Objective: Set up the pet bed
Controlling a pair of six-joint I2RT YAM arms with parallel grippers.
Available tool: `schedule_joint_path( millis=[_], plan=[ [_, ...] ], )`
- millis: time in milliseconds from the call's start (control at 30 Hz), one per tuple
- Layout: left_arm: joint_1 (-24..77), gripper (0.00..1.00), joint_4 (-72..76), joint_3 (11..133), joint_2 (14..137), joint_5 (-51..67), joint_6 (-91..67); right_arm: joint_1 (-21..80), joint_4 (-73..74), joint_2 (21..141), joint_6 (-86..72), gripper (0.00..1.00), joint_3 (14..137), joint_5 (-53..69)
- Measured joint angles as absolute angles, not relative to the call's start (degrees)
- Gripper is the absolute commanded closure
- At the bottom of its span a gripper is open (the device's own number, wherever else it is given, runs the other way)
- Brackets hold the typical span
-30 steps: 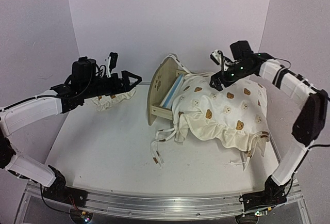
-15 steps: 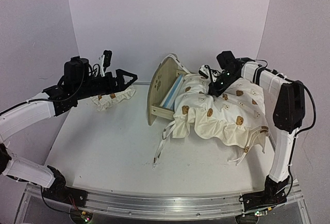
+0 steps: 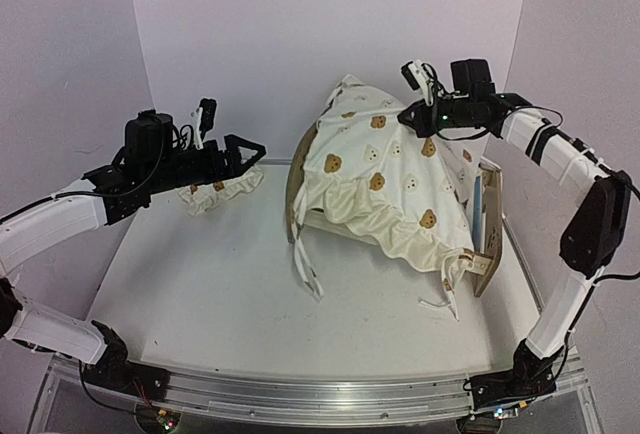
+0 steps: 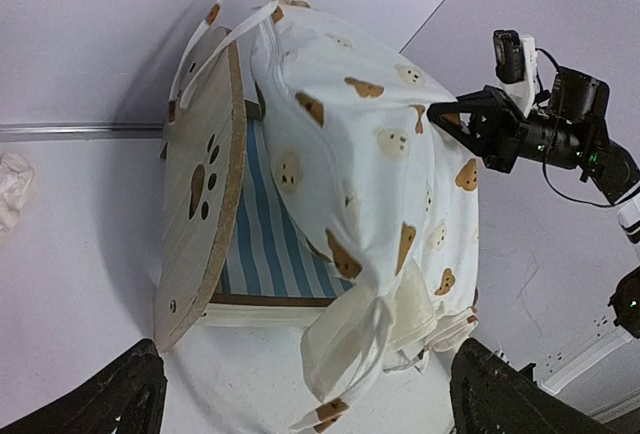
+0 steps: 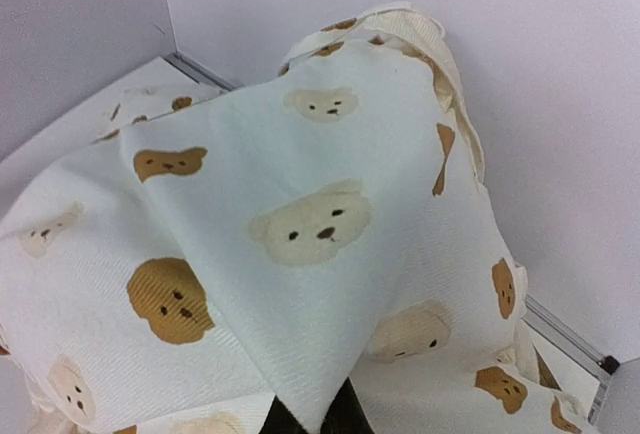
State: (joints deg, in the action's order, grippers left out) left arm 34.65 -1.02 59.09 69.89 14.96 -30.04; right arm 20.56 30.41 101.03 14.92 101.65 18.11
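Pinching a fold of the bear-print cushion (image 3: 380,174) near its far edge, the right gripper (image 3: 408,118) is clamped tight and holds the fabric high, so the cushion hangs like a tent over the pet bed (image 4: 200,204). The bed stands toward the far right part of the tabletop (image 3: 200,294), directly below the gripper and slightly to its left. Its long axis runs across the table, roughly parallel to the far edge. The paw-print headboard faces the left arm and the footboard (image 3: 490,244) is close to the right edge. The striped base shows only as a strip under the cloth in the left wrist view.

The right arm is the nearer one, directly over the frame. The left gripper (image 3: 248,151) hangs with its jaws spread wide and holds nothing. It is near the far left corner above the small pillow (image 3: 215,194), pointing along the bed's length but well apart from the headboard.

My judgement is that the coming move depends on lowering the cushion straight down along that axis, so that its ends settle between the two boards, not over them.
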Motion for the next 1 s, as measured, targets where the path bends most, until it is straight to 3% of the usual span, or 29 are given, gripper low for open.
schedule_joint_path(
  millis=[333, 533, 1000],
  plan=[
    [34.65, 0.01, -1.98, 57.93, 67.53, 13.67, -30.04, 20.93, 26.98, 109.89, 12.71, 1.0, 107.22, 14.44],
    [34.65, 0.01, -3.6, 57.91, 66.94, 12.88, -30.04, 22.76, 32.01, 112.4, 16.97, 1.0, 109.06, 2.55],
    [34.65, 0.01, -4.49, 58.15, 71.85, 13.85, -30.06, 26.09, 42.5, 108.47, 27.35, 1.0, 113.1, -14.66]
  ],
)
